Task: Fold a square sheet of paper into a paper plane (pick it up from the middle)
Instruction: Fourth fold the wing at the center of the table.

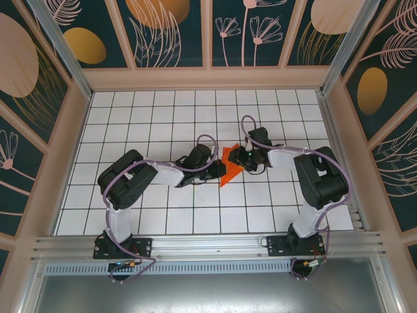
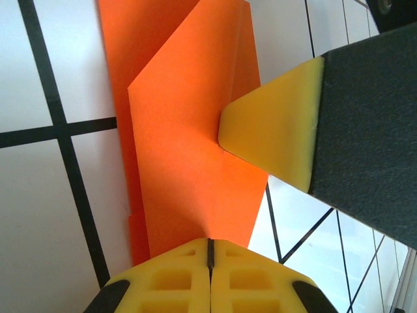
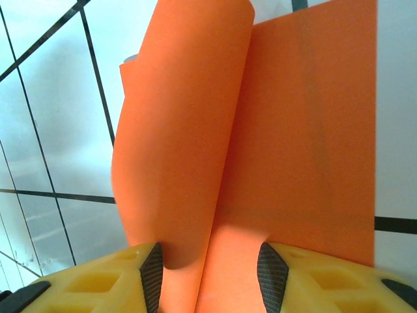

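Note:
The sheet of paper (image 1: 230, 171), bright orange-red and partly folded, lies on the middle of the tiled table between both grippers. My left gripper (image 1: 217, 171) is shut on its near edge; in the left wrist view the jaws (image 2: 210, 245) meet on the paper (image 2: 189, 143), which shows a diagonal fold. My right gripper (image 1: 240, 160) comes in from the other side, and one of its yellow fingertips (image 2: 270, 127) presses into the paper's right edge. In the right wrist view its jaws (image 3: 208, 264) stand apart, with a curled flap (image 3: 176, 143) and a flatter layer (image 3: 306, 130) running between the pads.
The white table (image 1: 163, 111) has a black grid and is boxed in by patterned walls on three sides. An aluminium rail (image 1: 208, 244) with both arm bases runs along the near edge. Open tiles lie all round the paper.

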Robot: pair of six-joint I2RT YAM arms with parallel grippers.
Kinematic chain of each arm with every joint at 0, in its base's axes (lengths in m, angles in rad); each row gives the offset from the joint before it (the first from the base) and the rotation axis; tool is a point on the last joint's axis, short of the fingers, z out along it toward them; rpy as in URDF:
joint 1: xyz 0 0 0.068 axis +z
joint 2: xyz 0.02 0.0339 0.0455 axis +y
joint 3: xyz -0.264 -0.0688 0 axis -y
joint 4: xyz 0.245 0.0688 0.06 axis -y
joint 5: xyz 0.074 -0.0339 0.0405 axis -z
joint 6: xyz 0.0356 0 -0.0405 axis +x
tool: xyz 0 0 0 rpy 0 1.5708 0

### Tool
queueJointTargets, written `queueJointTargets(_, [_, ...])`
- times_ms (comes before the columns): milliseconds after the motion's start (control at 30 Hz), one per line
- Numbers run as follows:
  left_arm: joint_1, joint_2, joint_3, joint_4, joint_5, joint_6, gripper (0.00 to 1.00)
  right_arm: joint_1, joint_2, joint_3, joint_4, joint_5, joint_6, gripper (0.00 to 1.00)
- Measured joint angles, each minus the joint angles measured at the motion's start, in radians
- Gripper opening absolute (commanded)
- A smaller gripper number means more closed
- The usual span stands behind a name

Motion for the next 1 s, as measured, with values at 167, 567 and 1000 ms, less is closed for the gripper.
queueJointTargets(167, [0.0, 0.0, 0.002, -0.006, 0.0, 0.0, 0.08, 0.0, 0.005, 0.003, 0.0, 0.0, -0.003, 0.46])
queueJointTargets(567, [0.0, 0.01, 0.003, -0.005, -0.002, 0.0, 0.08, 0.0, 0.027, 0.029, -0.024, 0.0, -0.008, 0.44])
queueJointTargets(1000, [0.0, 0.011, 0.003, -0.011, -0.03, 0.0, 0.08, 0.017, 0.045, 0.066, -0.067, 0.025, -0.015, 0.49])
